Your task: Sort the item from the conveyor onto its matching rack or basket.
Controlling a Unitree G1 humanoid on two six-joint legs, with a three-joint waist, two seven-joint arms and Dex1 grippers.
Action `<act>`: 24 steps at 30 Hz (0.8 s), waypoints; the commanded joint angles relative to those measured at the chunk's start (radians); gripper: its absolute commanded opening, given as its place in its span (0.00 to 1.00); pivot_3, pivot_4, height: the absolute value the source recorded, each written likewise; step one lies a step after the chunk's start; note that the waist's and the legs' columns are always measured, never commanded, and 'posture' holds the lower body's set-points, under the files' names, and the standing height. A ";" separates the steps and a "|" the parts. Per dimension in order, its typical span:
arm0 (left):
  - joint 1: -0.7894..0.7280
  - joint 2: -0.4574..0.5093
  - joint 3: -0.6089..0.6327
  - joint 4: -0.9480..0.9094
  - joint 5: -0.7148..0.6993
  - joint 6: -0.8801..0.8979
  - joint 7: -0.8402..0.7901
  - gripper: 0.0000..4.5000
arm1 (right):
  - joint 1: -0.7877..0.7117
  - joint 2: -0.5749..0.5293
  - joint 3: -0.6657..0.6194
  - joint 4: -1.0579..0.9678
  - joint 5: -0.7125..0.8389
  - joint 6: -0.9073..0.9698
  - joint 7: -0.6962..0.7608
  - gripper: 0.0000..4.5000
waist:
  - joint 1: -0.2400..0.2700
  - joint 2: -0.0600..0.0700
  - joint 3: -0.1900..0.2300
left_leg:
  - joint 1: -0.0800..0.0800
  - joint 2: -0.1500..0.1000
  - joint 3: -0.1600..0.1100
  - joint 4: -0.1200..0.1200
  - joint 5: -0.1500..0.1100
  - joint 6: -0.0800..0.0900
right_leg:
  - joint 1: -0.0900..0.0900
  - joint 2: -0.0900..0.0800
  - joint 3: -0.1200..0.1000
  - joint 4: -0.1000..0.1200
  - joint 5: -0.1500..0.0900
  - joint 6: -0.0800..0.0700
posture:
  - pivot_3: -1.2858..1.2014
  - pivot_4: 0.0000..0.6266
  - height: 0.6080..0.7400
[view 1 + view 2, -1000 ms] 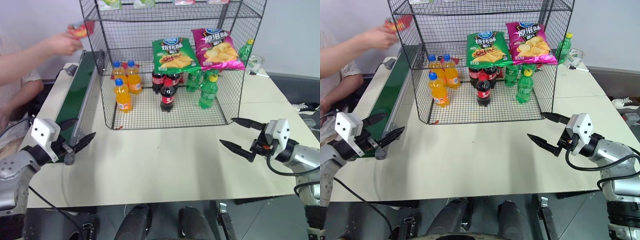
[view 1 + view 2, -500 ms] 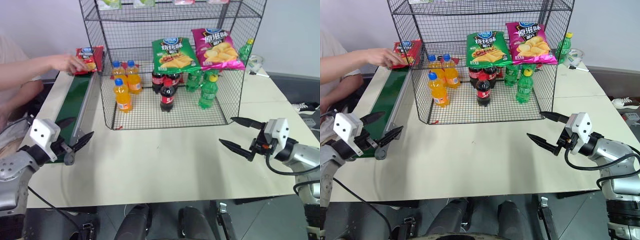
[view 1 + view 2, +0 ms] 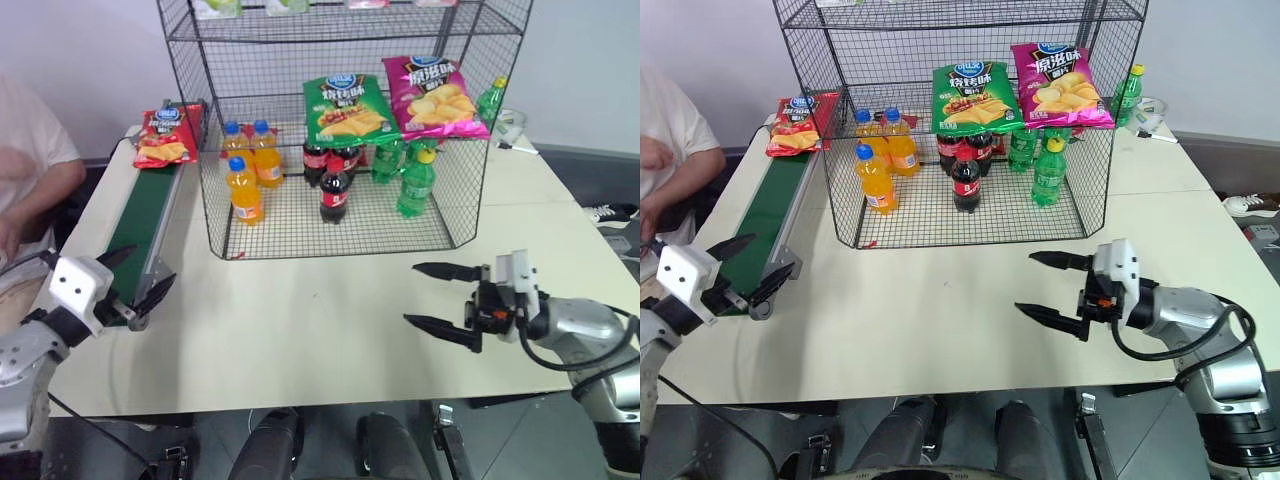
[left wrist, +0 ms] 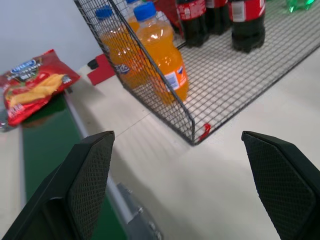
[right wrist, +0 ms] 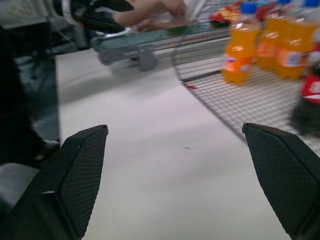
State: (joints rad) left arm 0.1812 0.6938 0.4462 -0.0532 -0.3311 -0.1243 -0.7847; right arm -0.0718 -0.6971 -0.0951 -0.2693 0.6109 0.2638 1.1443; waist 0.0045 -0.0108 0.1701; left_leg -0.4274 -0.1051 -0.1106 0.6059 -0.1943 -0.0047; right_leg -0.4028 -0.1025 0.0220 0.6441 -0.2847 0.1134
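Both grippers stand wide open and empty. Measured from the conveyor (image 3: 150, 215), the red chip bag (image 3: 162, 137) lies at its far end beside the rack (image 3: 340, 130), long axis along the belt; the left gripper (image 3: 135, 280) hovers at its near end, the right gripper (image 3: 440, 298) well apart over bare table.

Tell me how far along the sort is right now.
Done: the red bag lies on the far end of the conveyor, released by the person. In hand: nothing; the left gripper sits open beside the conveyor's near end and the right gripper is open over the bare table. Left: pick the bag up and place it in the rack by the green bag and magenta bag.
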 commanded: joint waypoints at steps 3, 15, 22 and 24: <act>0.067 0.009 0.074 -0.005 0.104 -0.155 0.054 0.95 | -0.086 0.047 0.041 0.027 -0.028 -0.017 -0.020 1.00 | 0.005 -0.001 0.001 | 0.000 0.000 0.000 -0.001 0.000 0.000 | -0.001 0.000 0.000 0.000 0.000 0.000 | 0.52 0.24 1.00; 0.320 0.025 0.276 0.172 0.715 -0.759 0.509 0.95 | -0.134 0.059 0.083 0.091 -0.065 -0.063 0.042 1.00 | 0.008 -0.002 0.001 | 0.000 0.000 0.001 -0.010 -0.001 0.001 | -0.003 0.000 -0.002 -0.014 0.002 -0.001 | 0.52 0.24 1.00; 0.358 0.033 0.258 0.261 0.911 -0.767 0.744 0.95 | -0.166 0.072 0.092 0.113 -0.080 -0.072 0.045 1.00 | 0.008 -0.003 0.000 | 0.002 0.000 0.000 -0.010 -0.001 0.001 | -0.001 0.000 -0.004 -0.013 0.002 -0.001 | 0.52 0.24 1.00; 0.362 0.040 0.247 0.275 0.935 -0.757 0.782 0.95 | -0.161 0.074 0.094 0.109 -0.082 -0.072 0.045 1.00 | 0.008 -0.003 0.000 | 0.002 0.000 0.001 -0.010 -0.001 0.001 | -0.001 0.000 -0.004 -0.013 0.002 0.000 | 0.52 0.24 1.00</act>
State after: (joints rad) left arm 0.5361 0.7146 0.6886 0.2140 0.5850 -0.8856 -0.0505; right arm -0.2231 -0.6306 0.0044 -0.1503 0.5246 0.2081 1.1864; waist 0.0126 -0.0140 0.1700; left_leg -0.4258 -0.1051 -0.1102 0.5962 -0.1956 -0.0035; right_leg -0.4044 -0.1027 0.0178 0.6314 -0.2826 0.1132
